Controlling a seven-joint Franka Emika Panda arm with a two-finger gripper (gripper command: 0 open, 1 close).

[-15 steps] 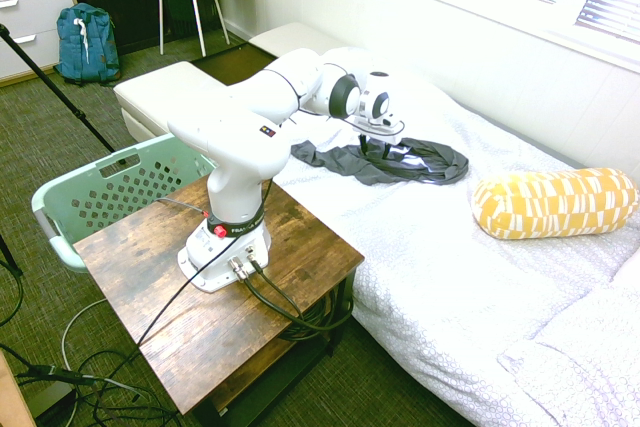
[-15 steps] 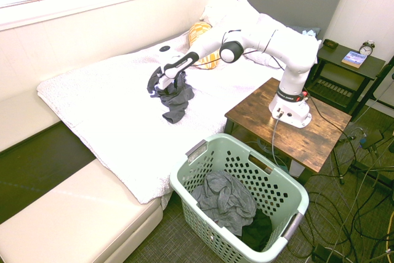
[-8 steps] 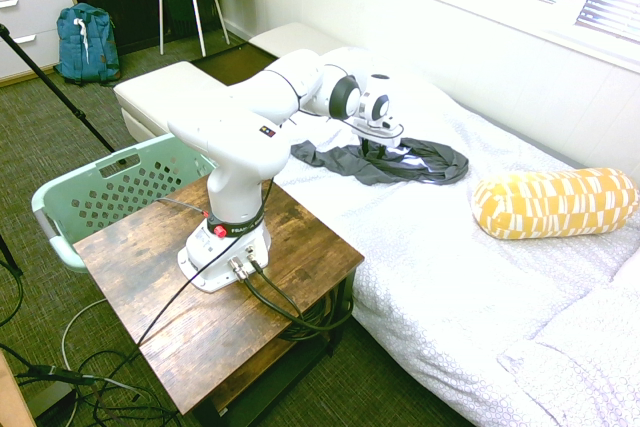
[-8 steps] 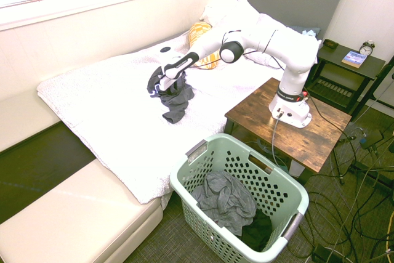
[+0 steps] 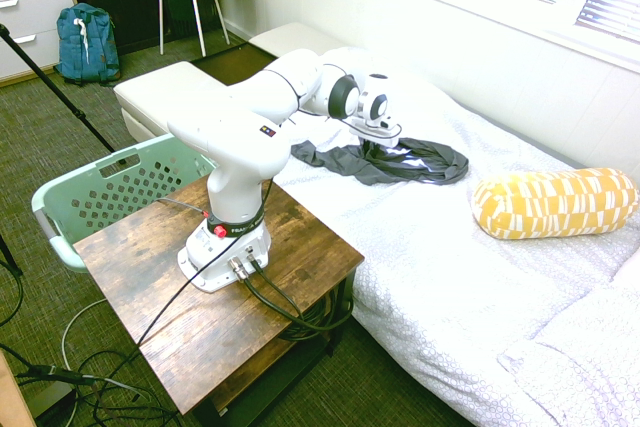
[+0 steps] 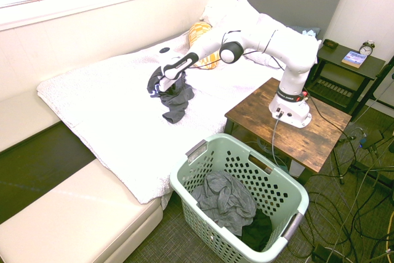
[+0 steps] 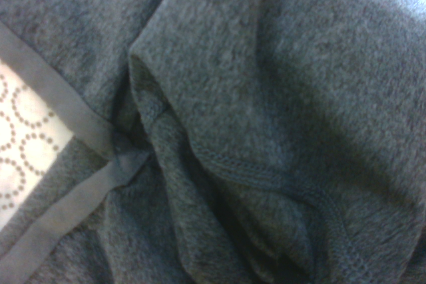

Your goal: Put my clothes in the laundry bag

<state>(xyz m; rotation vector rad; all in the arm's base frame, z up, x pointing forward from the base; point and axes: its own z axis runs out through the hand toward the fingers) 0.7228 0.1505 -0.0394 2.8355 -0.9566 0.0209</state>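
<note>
I have the gripper [image 5: 380, 150] down on the clothes [image 5: 385, 161] on the bed [image 5: 440, 247], can't tell if clamped yet; lift and carry to laundry basket [image 6: 295, 196] remain.

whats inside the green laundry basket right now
The mint-green laundry basket holds a crumpled grey garment and some darker fabric beside it. Anything beneath them is covered.

Clothes [image 7: 266, 98]: dk grey soft knit cloth, matt, fuzzy, stitched hems. Laundry bag [image 6: 203, 152]: mint plastic, smooth, perforated. Bedspread [image 5: 450, 237]: white textured cloth. Side table [image 5: 150, 267]: dark wood, worn grain. Arm [image 5: 240, 137]: glossy white plastic.
</note>
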